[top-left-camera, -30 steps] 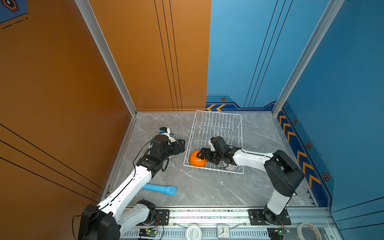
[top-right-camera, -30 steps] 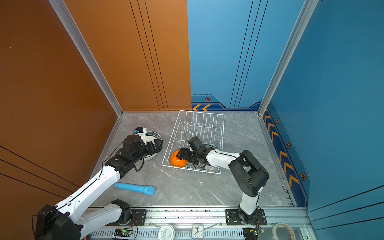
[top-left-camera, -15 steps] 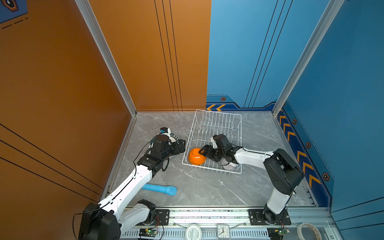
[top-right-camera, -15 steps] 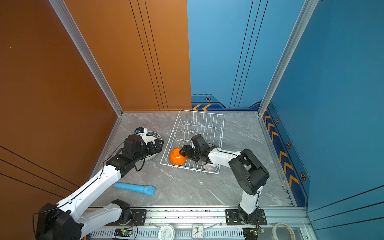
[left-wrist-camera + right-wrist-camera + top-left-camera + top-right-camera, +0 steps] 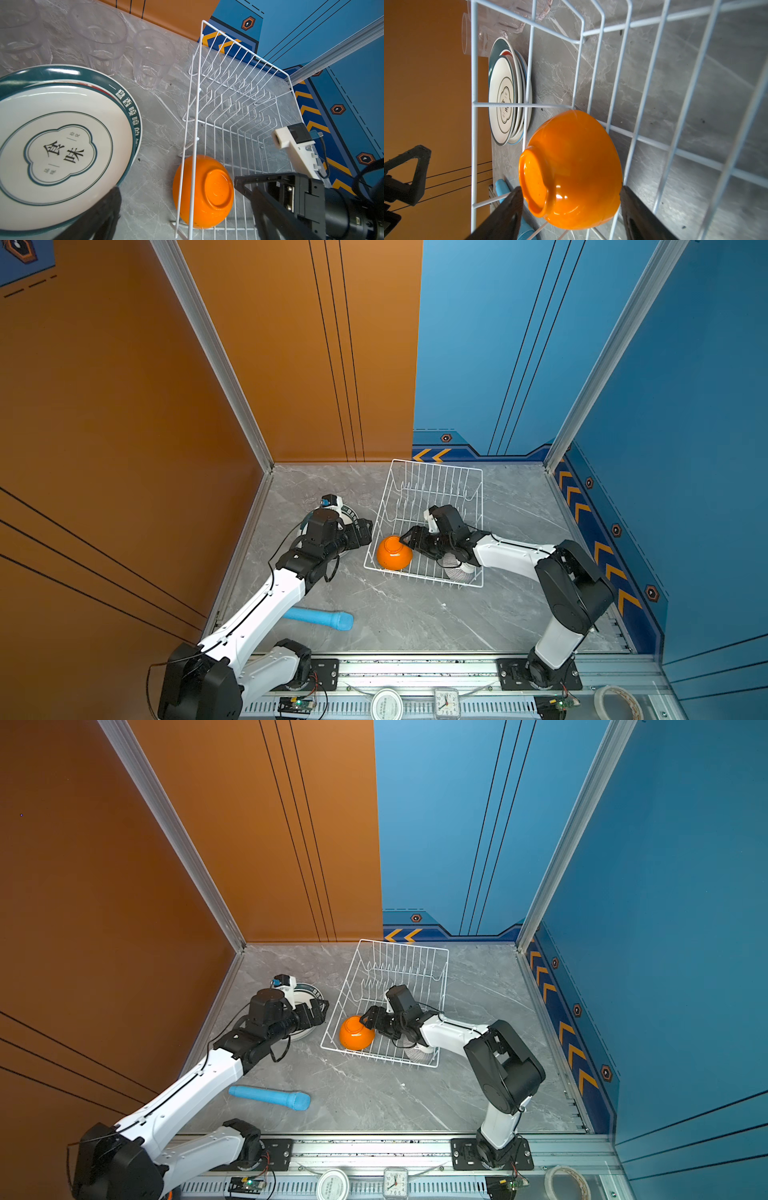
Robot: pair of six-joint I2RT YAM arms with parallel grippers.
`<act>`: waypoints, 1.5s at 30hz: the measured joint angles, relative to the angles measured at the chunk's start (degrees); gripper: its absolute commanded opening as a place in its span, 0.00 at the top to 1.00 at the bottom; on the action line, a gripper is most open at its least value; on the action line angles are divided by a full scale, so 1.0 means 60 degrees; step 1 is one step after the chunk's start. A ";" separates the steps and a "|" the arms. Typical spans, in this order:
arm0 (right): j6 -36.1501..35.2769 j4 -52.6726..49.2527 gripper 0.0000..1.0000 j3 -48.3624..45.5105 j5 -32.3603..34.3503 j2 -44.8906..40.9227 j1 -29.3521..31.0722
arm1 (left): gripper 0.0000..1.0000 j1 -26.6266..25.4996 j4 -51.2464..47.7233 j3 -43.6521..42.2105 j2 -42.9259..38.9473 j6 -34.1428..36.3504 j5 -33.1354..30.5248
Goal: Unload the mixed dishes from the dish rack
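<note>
While orange bowl (image 5: 394, 552) lies on side in near-left corner of dish rack (image 5: 436, 464), right gripper (image 5: 570, 188) open beside it, not holding it. Left gripper (image 5: 365, 531) spread wide, empty, over right edge of plate stack (image 5: 62, 145) left of rack. Tumblers (image 5: 151, 60) upright beside plates, outside rack. Grey-striped bowl (image 5: 457, 570) in rack, under right arm

The right gripper (image 5: 407, 542) drew back a little from the orange bowl (image 5: 392, 553), and the near left corner of the dish rack (image 5: 436, 497) slid a little to the left.
</note>
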 measured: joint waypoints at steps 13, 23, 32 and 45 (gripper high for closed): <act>-0.0087 -0.0259 0.21 0.0055 -0.0157 0.0368 0.0000 | 0.02 -0.0004 0.0040 0.0080 0.0124 -0.0153 0.0215; 0.0091 0.0138 0.22 0.0259 -0.0605 0.0801 -0.0011 | 0.02 -0.0011 0.0040 0.0084 0.0120 -0.0240 0.0328; 0.0055 0.0113 0.32 0.0477 -0.0514 0.0929 0.0000 | 0.02 -0.0062 0.0036 0.0084 0.0124 -0.0240 0.0372; -0.0175 0.0058 0.45 0.0550 -0.0007 0.0721 -0.0127 | 0.02 -0.0204 0.0036 0.0299 0.0193 -0.0240 0.0397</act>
